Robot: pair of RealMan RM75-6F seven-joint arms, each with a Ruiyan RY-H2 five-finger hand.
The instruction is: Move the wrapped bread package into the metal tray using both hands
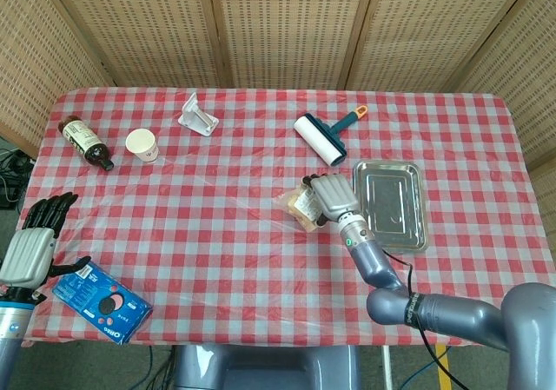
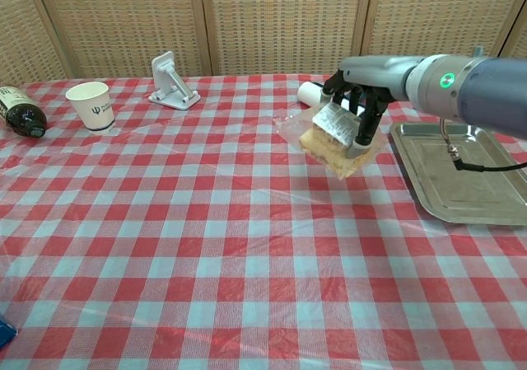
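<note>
The checked table (image 1: 217, 225) bears tray (image 1: 391, 206), roller (image 1: 320, 138), cup (image 1: 142, 144), bottle (image 1: 85, 142).

"OREO" reads on the blue cookie package (image 1: 102, 299).

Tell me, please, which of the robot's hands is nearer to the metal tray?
Right. The right hand holds the bread package just beside the metal tray, on its left edge. The left hand sits far across the table, at its near left corner beside the Oreo pack.

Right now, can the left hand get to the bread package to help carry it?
Probably not. The left hand sits at the table's near left edge by the Oreo pack, while the right hand holds the bread package lifted far across, beside the metal tray.
</note>
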